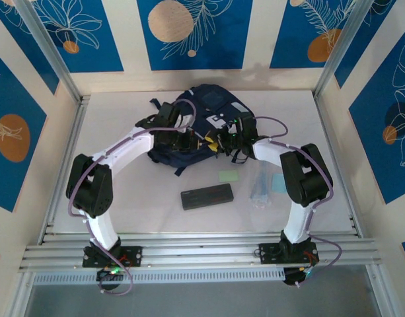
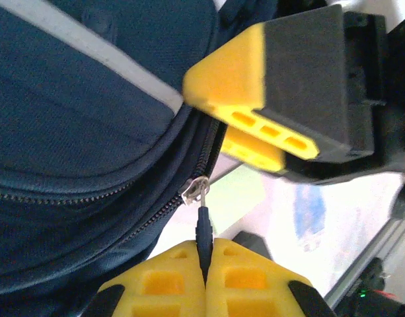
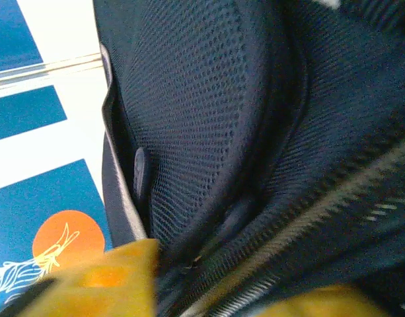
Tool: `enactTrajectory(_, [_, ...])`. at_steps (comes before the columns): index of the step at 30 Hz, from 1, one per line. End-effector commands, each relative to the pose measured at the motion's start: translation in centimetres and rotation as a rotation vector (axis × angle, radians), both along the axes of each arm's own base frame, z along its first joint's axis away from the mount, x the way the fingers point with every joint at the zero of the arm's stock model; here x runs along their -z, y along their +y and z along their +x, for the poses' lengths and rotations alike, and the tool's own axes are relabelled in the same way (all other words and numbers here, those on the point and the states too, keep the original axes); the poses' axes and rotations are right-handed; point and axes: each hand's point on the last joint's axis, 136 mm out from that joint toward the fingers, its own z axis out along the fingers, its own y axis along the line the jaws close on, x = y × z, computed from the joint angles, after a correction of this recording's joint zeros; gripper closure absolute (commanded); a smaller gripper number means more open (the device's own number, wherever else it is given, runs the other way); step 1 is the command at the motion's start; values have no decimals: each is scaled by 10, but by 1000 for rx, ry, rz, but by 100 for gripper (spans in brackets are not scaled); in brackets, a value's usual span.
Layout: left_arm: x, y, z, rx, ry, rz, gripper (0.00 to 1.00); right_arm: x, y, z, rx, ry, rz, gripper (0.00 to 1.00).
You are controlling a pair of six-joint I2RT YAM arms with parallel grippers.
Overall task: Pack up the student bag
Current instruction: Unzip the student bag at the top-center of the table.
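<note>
On the white bench (image 1: 156, 211), toward the far middle: the bag (image 1: 209, 105), navy with pale stripe panels and a small white patch, black straps trailing off its near edge. Both arms bent inward over it, meeting at its near side.

For the left claw (image 2: 204, 267): clenched on the thin dark zip pull (image 2: 202, 231), yellow fingertips pressed together around it. Above the pull, the silver slider (image 2: 194, 189) on the bag's zip (image 2: 123, 224), with the track curving along the bag's edge below a grey stripe.

For the right claw (image 2: 212, 122): just above the slider and close against the bag, yellow with black pads. From its own wrist camera, navy mesh and a zip track lying between two blurred yellow fingers (image 3: 103, 281). Cannot tell whether gripping the fabric or loose.

Nearer than the bag, on bare bench: a flat black case (image 1: 207, 197) in the middle and a pale green pad (image 1: 226, 176) just beyond its right end. Further right, a clear packet (image 1: 258, 188) and a light blue piece (image 1: 277, 183), beside the right arm. All apart from the bag.
</note>
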Motion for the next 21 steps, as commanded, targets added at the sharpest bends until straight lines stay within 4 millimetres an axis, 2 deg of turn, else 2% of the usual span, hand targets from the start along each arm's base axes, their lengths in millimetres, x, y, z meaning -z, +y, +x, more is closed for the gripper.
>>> enactTrajectory(1, [-5,17,-11,17,-20,25,100,-10,-11,16,57,-86,-28,100])
enactTrajectory(5, [16,50,-19,-26,50,87,100,-19,-26,18,39,-169,-103,100])
enactTrajectory(8, [26,87,-15,-70,53,237,100,-27,-30,16,-25,-206,-136,100])
enactTrajectory(10, [24,112,0,-130,16,302,100,-29,-29,10,-82,-215,-172,100])
enactTrajectory(14, [9,147,36,-238,-95,376,100,-31,-32,-1,-165,-251,-229,100])
enactTrajectory(16, [2,148,51,-255,-119,347,100,-29,-37,-5,-189,-262,-262,100])
enactTrajectory(19, [-1,135,60,-220,-124,290,100,-31,-40,-5,-228,-282,-254,100])
enactTrajectory(21, [2,137,64,-204,-136,321,100,-34,-40,-4,-283,-325,-250,100])
